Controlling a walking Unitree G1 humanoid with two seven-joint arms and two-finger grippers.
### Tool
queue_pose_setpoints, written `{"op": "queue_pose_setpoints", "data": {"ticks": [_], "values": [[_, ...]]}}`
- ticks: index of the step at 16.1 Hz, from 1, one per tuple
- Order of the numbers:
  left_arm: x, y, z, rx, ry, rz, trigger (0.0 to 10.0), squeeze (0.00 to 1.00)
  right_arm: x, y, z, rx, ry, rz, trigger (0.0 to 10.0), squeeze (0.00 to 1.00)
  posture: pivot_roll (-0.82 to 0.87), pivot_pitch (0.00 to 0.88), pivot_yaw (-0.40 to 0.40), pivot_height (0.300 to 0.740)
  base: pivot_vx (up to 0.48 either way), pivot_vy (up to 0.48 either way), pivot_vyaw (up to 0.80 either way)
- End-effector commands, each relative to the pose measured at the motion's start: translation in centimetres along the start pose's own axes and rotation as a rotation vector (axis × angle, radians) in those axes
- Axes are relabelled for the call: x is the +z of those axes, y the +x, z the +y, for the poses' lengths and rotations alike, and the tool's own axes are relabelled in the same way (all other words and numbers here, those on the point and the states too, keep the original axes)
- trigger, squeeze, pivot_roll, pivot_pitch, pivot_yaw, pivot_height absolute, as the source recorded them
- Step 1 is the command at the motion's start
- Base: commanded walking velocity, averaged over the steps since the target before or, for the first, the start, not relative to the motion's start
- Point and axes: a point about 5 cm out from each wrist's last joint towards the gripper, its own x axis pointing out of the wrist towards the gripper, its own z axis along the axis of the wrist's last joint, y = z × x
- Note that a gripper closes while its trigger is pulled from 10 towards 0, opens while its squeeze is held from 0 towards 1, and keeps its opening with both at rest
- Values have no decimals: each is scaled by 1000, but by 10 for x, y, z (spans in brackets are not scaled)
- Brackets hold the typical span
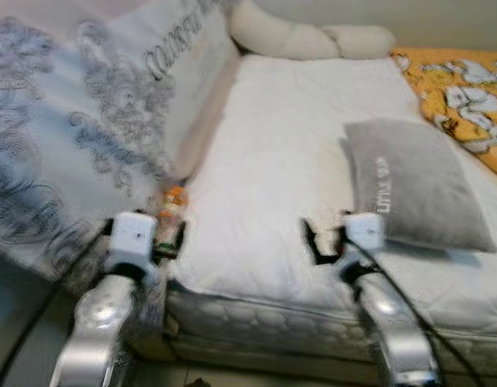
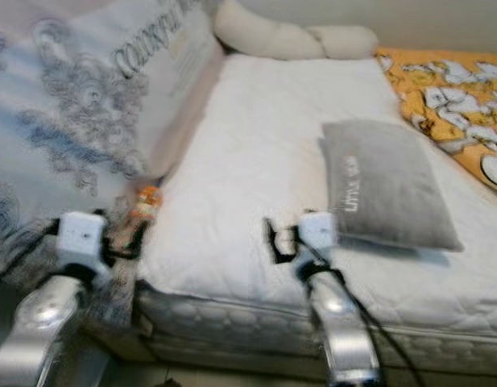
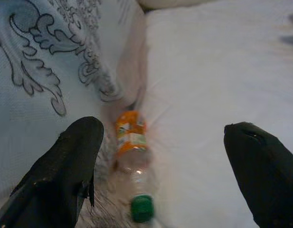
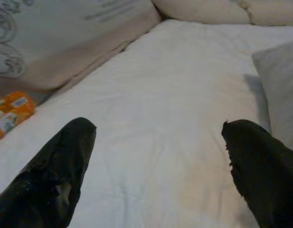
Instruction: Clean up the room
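I have the left gripper (image 3: 160,171) lined up on a plastic bottle (image 3: 132,147) that lies on its side at the bed's left edge, in the crease where the white mattress (image 1: 272,161) meets a big patterned cushion (image 1: 79,121) leaning against it. Its 2 fingers (image 3: 65,166) are spread wide on either side of the bottle, not touching it yet.

The bottle looks clear and close to empty, so I expect it to be light, thin-walled and easy to crush or squirt out of a hard pinch. Its green cap (image 3: 142,208) points toward me; the orange label (image 3: 131,133) wraps the fatter body. I'd take it across the labelled body, where the sides are widest and less slick than the bare neck.

The right gripper (image 4: 155,166) hovers over bare sheet, also spread, holding nothing.

The quilted mattress top is soft, so pressing down will sink the bottle. A grey pillow (image 1: 417,185) lies to the right, a cream bolster (image 1: 304,36) at the head, and an orange printed blanket (image 1: 465,89) along the far right side.
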Motion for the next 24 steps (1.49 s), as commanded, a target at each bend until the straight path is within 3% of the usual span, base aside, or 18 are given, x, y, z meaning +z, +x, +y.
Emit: {"op": "queue_pose_setpoints", "data": {"ticks": [1, 11, 15, 17, 18, 20, 23, 24], "values": [[4, 4, -6, -33, 0, -8, 10000, 0, 1, -4, -12, -38, -8, 1, 10000, 0, 10, 0, 30, 740, 277, 0, 0], [5, 14, 4, -94, 56, 22, 10000, 0, 1, -10, -13, -37, 1, 25, 10000, 0, -5, 0, 56, 740, 53, 0, 0], [-3, 22, -4, -179, 76, 96, 10000, 0, 3, -8, -16, -20, -80, 65, 10000, 0, -3, 0, 46, 740, 0, 0, 0], [-6, 38, -9, -256, 68, 150, 10000, 0, 10, -5, -19, 11, -89, 81, 10000, 0, -21, 0, 41, 740, 0, 0, 0], [-5, 54, -10, -280, 88, 177, 10000, 0, 16, -4, -22, 36, -116, 75, 10000, 0, -33, 0, 38, 740, 0, 0, 0], [-1, 77, -9, -269, 112, 182, 10000, 0, 22, -5, -24, 69, -150, 86, 10000, 0, -67, 0, 34, 740, 0, 0, 0], [-1, 94, -3, -231, 95, 219, 10000, 0, 27, -8, -24, 101, -181, 102, 10000, 0, -98, 0, 34, 740, 0, 0, 0], [-7, 100, 5, -210, 137, 286, 10000, 0, 33, -12, -22, 127, -189, 108, 10000, 0, -128, 32, 35, 740, 0, 0, 0]]}}
